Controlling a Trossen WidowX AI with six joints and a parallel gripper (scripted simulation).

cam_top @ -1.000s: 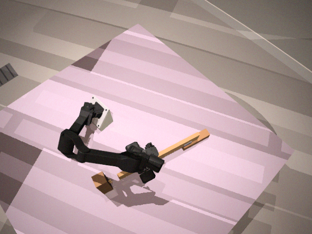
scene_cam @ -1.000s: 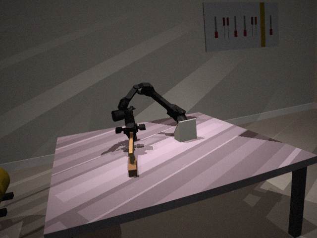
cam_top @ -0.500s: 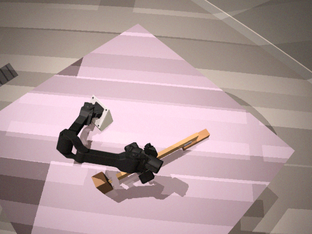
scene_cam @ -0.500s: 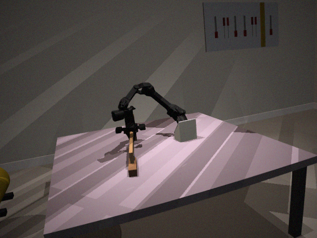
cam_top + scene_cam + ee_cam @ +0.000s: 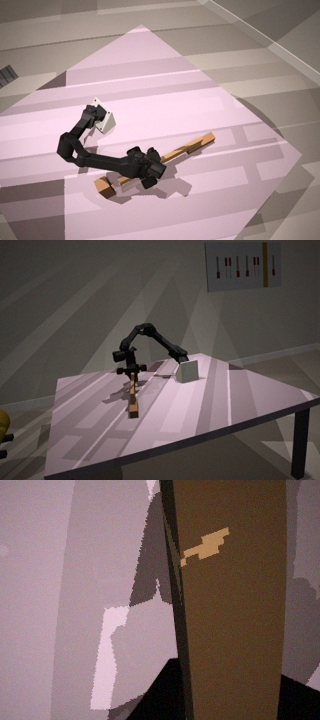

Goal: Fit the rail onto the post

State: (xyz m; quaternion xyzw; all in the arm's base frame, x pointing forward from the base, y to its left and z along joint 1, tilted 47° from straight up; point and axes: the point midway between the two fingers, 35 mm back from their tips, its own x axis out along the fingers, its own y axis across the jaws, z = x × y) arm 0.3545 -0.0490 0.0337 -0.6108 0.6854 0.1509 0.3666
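Note:
The long wooden rail (image 5: 180,150) (image 5: 132,389) (image 5: 235,605) runs from the low footboard block (image 5: 208,139) (image 5: 133,409) towards the short post (image 5: 103,184). Its far end lies over the block at the grey bracket (image 5: 192,148); how deep it sits is not clear. Its near end is off the table, with a shadow below. A small gap shows between that end and the pegs (image 5: 112,185), which point at it from the post. My gripper (image 5: 151,167) (image 5: 133,378) (image 5: 200,664) is shut on the rail, nearer the post end. The holes and exact peg alignment are hidden.
The arm's white wedge-shaped base mount (image 5: 109,121) (image 5: 189,371) stands on the pink table (image 5: 144,103) (image 5: 206,405), off to the side of the rail. The arm reaches over the table beside the post. A yellow object with black prongs (image 5: 3,424) is beyond the table's edge.

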